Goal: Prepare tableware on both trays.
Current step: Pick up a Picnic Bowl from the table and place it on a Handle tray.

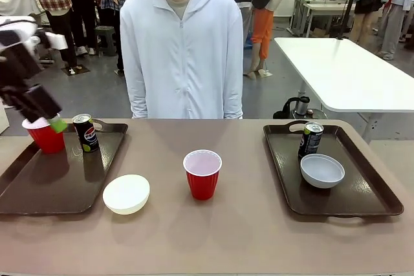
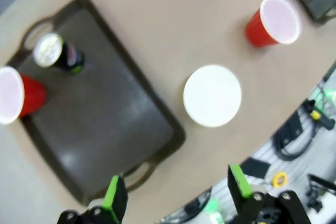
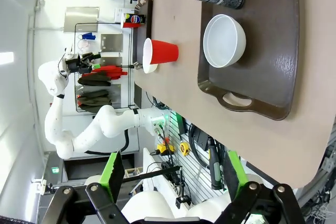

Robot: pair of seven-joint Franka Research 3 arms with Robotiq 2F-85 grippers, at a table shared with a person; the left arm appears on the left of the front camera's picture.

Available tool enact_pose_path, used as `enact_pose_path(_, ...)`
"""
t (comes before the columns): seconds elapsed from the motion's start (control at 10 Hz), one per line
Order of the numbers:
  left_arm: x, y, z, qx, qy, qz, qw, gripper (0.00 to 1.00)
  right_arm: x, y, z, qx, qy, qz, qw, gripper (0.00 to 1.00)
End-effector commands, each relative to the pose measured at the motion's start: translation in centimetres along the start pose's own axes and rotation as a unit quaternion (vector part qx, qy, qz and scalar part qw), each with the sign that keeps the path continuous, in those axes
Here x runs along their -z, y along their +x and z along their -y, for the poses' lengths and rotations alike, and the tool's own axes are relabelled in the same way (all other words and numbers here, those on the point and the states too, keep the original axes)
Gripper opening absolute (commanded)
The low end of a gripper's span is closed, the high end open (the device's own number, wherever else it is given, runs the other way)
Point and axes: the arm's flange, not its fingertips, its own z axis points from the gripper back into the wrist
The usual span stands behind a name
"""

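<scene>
A loose bowl (image 1: 126,193) and a loose red cup (image 1: 202,174) sit unplaced on the desk (image 1: 220,237). Farther back, the left tray (image 1: 58,185) carries a second cup (image 1: 45,137) and a can (image 1: 85,132). The right tray (image 1: 362,192) carries a second bowl (image 1: 322,170) and the other can (image 1: 311,139). The left claw (image 2: 176,198) and right claw (image 3: 170,174) gape empty, the left seemingly above its tray.

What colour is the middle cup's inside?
Whitish; the middle cup is red outside. Front view shows it best.

The left tray (image 1: 58,179) and right tray (image 1: 352,200) are dark brown. The left cup (image 1: 46,138) and middle cup (image 1: 202,178) are red, white inside. The left can (image 1: 85,132) is black with a red, white and blue logo; the right can (image 1: 310,139) is black with white print. The left bowl (image 1: 126,194) is cream, the right bowl (image 1: 322,170) greyish white. The table (image 1: 259,237) is taupe. The left gripper (image 2: 176,191) and right gripper (image 3: 173,170) are black with green pads. The hoodie (image 1: 181,56) is white.
</scene>
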Motion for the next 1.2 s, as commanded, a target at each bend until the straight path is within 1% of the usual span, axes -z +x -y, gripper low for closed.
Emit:
enact_pose_path(0.0,2.9,3.6,1.3,-0.053,0.016,0.014,0.998,1.0,0.0,-0.2,-0.2,-0.003,0.004,0.002,1.0,0.99)
enact_pose_path(0.1,4.6,4.6,2.4,-0.076,0.038,0.009,0.996,1.0,0.0,-0.2,-0.2,-0.003,0.004,0.002,1.0,0.99)
enact_pose_path(0.3,7.5,5.2,4.7,-0.077,0.086,-0.004,0.993,1.0,0.0,-0.2,-0.2,-0.003,0.004,0.002,1.0,0.99)
enact_pose_path(0.4,8.6,5.0,5.3,-0.072,0.101,0.003,0.992,1.0,0.0,-0.2,-0.2,-0.003,0.004,0.002,1.0,0.99)
enact_pose_path(0.5,7.6,4.2,5.0,-0.067,0.061,0.007,0.996,1.0,0.0,-0.2,-0.2,-0.003,0.004,0.002,1.0,0.99)
enact_pose_path(0.6,8.1,5.2,5.1,-0.062,0.064,0.002,0.996,1.0,0.0,-0.2,-0.2,-0.003,0.004,0.002,1.0,0.99)
enact_pose_path(1.0,8.2,5.1,5.2,-0.063,0.065,0.002,0.996,1.0,0.0,-0.2,-0.2,-0.003,0.004,0.002,1.0,0.99)
enact_pose_path(1.1,10.5,5.4,5.6,-0.063,0.08,0.001,0.995,1.0,0.0,-0.2,-0.2,-0.003,0.004,0.002,1.0,0.99)
